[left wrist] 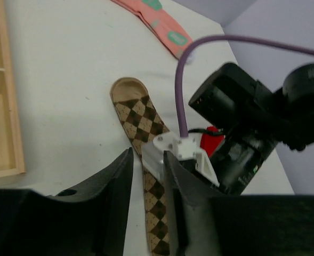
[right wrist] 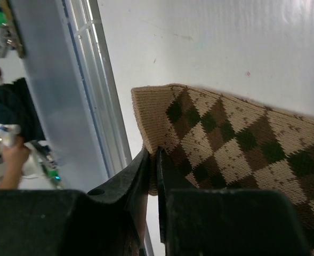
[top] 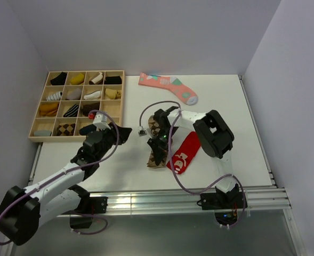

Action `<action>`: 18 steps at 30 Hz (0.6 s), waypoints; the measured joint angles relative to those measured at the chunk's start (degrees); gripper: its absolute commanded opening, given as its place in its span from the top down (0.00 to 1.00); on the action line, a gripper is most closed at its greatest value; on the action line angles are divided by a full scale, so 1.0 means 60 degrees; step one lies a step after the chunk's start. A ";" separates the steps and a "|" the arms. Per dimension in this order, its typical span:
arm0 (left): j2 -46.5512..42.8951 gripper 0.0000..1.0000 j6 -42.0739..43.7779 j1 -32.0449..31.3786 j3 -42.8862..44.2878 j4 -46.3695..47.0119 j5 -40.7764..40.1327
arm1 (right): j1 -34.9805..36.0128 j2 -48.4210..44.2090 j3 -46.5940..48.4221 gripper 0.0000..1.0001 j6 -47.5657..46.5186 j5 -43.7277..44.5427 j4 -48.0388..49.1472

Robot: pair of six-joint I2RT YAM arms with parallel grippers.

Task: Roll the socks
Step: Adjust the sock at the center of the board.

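Pinching the argyle sock (right wrist: 226, 133) by its cuff toward the near edge of the counter (top: 226, 106), your right gripper (right wrist: 152, 160) has its jaws pressed onto the knit. The sock lies flat, toe toward the far edge. Your left gripper (left wrist: 147, 154) hovers on its left-edge side, jaws spread.

White table (top: 236, 122) bearing socks (left wrist: 138, 114), wooden tray (top: 61, 139)

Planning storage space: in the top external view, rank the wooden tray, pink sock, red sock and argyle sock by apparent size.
1. wooden tray
2. pink sock
3. red sock and argyle sock: unranked, since the right arm partly hides both.
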 measured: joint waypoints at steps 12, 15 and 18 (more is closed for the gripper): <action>0.2328 0.68 0.0823 -0.1013 -0.0667 0.3191 0.1756 | -0.1220 0.0991 0.0226 0.89 0.0474 -0.0576 -0.0601; 0.3042 0.66 0.0936 -0.1137 -0.0663 0.3778 0.2218 | -0.1279 0.0991 0.0226 0.90 0.0783 -0.0576 -0.0495; 0.3752 0.63 0.1009 -0.1249 -0.0645 0.4153 0.2594 | -0.1315 0.0998 0.0226 0.91 0.0987 -0.0576 -0.0470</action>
